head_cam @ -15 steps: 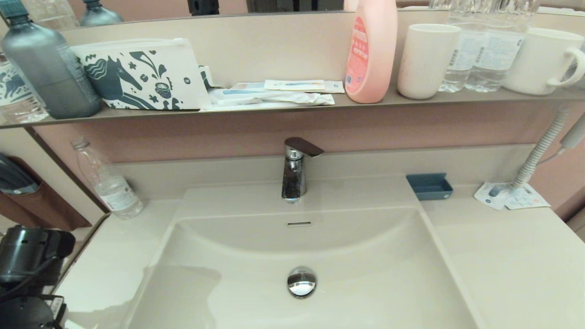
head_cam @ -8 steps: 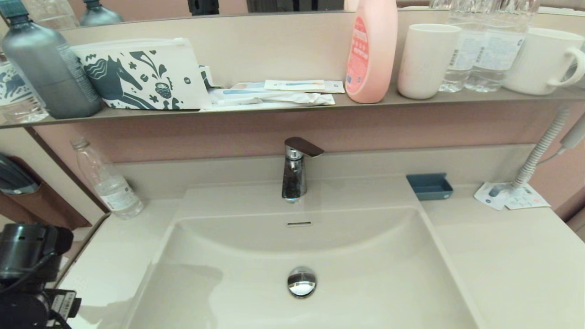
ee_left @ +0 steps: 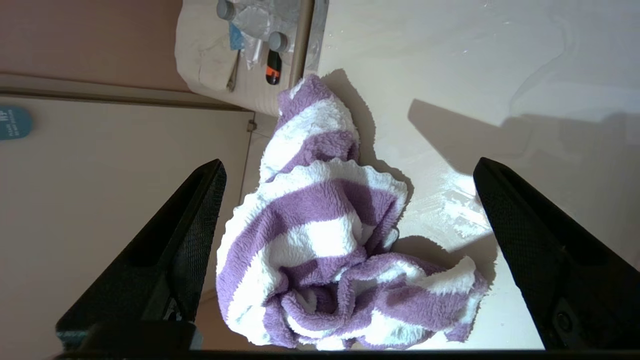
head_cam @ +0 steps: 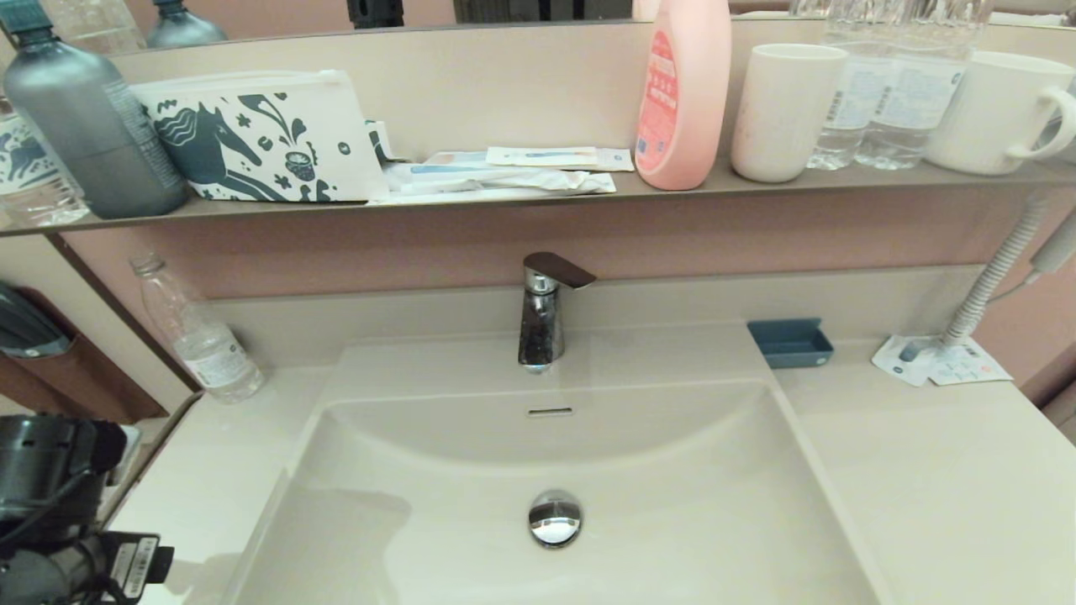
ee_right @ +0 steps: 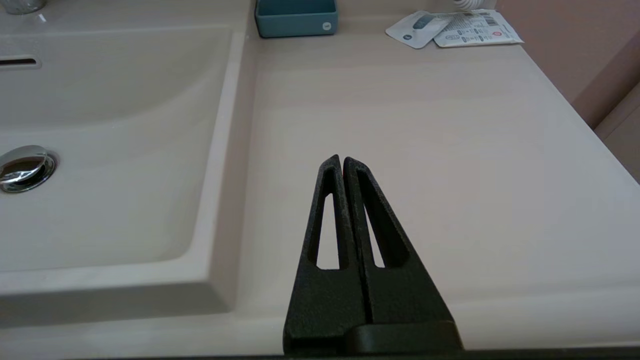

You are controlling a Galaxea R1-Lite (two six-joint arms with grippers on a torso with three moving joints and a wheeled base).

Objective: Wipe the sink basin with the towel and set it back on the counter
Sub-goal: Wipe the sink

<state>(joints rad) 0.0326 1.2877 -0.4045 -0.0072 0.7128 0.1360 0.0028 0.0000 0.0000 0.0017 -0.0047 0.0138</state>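
The purple-and-white striped towel lies crumpled on the beige counter, at its left edge. My left gripper hovers above it, open, one black finger on each side and neither touching the cloth. In the head view only my left arm shows, at the bottom left, and the towel is out of view there. The sink basin holds nothing but its chrome drain plug and overflow slot. My right gripper is shut and holds nothing, low over the counter to the right of the basin.
A chrome faucet stands behind the basin. A water bottle is at the back left, a blue tray and sachets at the back right. The shelf above carries a horse-print pouch, a pink bottle and cups.
My left arm has sunk lower at the bottom left of the head view, and a labelled part of it has come into sight. Nothing else moved.
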